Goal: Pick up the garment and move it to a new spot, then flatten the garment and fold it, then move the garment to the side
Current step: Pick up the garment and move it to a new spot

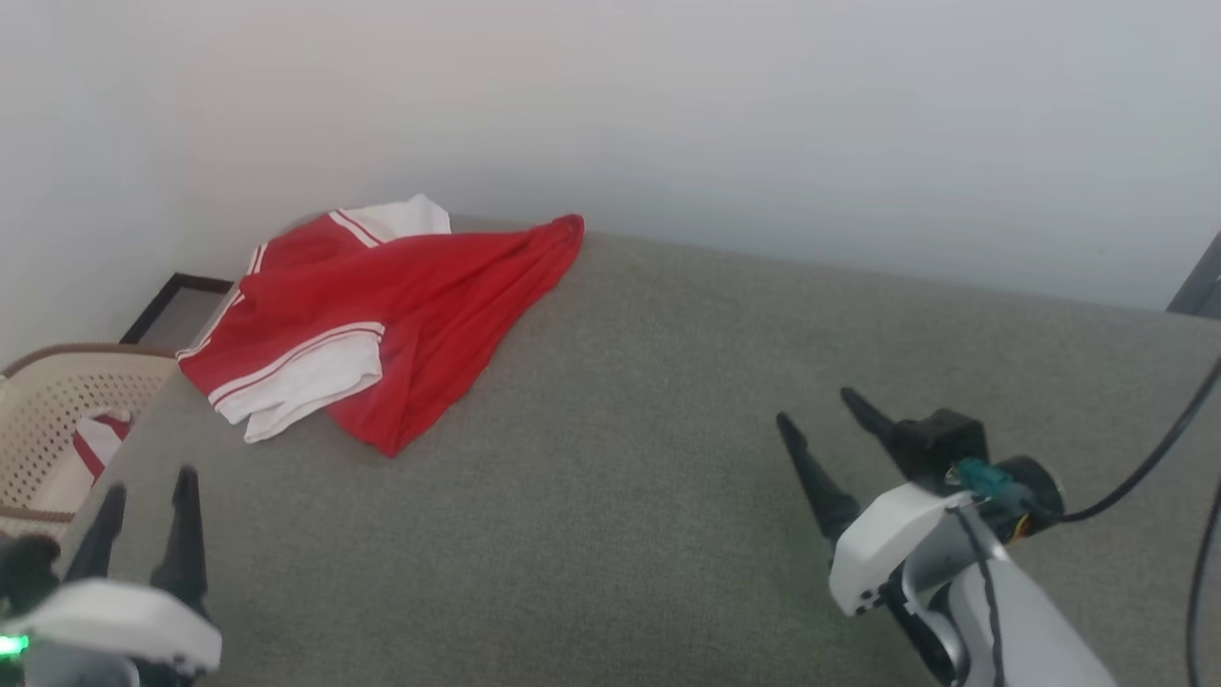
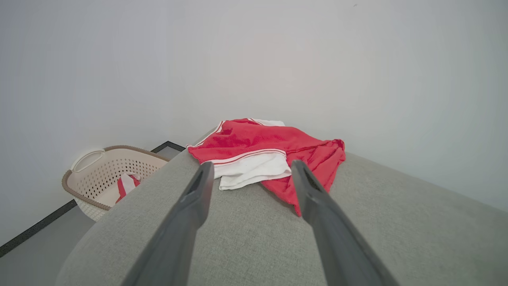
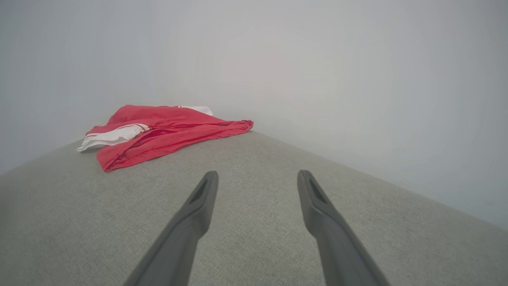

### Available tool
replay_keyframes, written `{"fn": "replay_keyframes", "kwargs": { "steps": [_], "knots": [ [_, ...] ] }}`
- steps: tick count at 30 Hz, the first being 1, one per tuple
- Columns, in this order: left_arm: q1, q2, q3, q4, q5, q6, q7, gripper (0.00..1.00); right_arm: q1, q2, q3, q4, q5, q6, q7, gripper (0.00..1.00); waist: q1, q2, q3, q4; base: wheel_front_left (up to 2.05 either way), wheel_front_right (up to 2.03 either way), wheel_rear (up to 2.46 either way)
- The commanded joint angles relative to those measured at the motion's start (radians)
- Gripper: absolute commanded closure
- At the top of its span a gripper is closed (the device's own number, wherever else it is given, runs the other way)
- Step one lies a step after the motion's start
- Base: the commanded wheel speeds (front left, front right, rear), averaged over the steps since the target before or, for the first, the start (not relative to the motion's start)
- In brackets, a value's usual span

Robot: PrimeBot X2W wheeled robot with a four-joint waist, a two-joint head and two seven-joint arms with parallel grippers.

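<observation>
Red and crumpled, the garment (image 1: 410, 305) lay in a loose heap at the far left corner of the grey fabric surface (image 1: 620, 477). One white sleeve end faced the near side, and a pointed red fold reached toward the middle. In the head view its longer run went from the left edge of the surface up toward the far right, where a hem corner sat by the wall.

The left gripper (image 1: 150, 485) hung at the near left edge with its fingers spread wide and nothing between them. In its wrist view the shirt lay straight ahead along the line of the fingers, apart from them. The right gripper (image 1: 816, 405), equally wide and empty, stood well apart on the right. From there the shirt lay ahead and off to the left.

The left arm was judged the nearer for a first grasp, probably at the near sleeve or the red point. Beyond the left edge stood a pale basket (image 1: 57, 410) holding a striped cloth (image 1: 95, 444).
</observation>
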Motion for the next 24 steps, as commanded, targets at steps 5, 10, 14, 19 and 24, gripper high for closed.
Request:
{"fn": "replay_keyframes", "kwargs": {
  "steps": [5,10,14,19,24],
  "knots": [
    [-0.148,0.038,-0.03,0.066,-0.018,-0.021,0.054,0.0,-0.037,-0.024,-0.022,-0.053,-0.021,0.0,0.026,0.0,0.0,0.0,0.076,-0.013,0.0,0.0,0.0],
    [-0.283,0.07,-0.049,0.148,-0.029,-0.033,0.091,0.0,-0.071,-0.044,-0.03,-0.111,-0.041,0.0,0.054,0.0,0.0,0.0,0.155,-0.039,0.0,0.0,0.0],
    [-0.425,0.1,-0.066,0.251,-0.05,-0.042,0.131,0.0,-0.102,-0.064,-0.042,-0.175,-0.055,0.0,0.088,0.0,0.0,0.0,0.241,-0.066,0.0,0.0,0.0],
    [-0.591,0.128,-0.088,0.407,-0.07,-0.049,0.19,0.0,-0.129,-0.089,-0.056,-0.249,-0.066,0.0,0.123,0.0,0.0,0.0,0.337,-0.097,0.0,0.0,0.0],
    [-0.756,0.153,-0.107,0.582,-0.074,-0.05,0.26,0.0,-0.144,-0.111,-0.077,-0.326,-0.08,0.0,0.163,0.0,0.0,0.0,0.423,-0.115,0.0,0.0,0.0]
  ]
}}
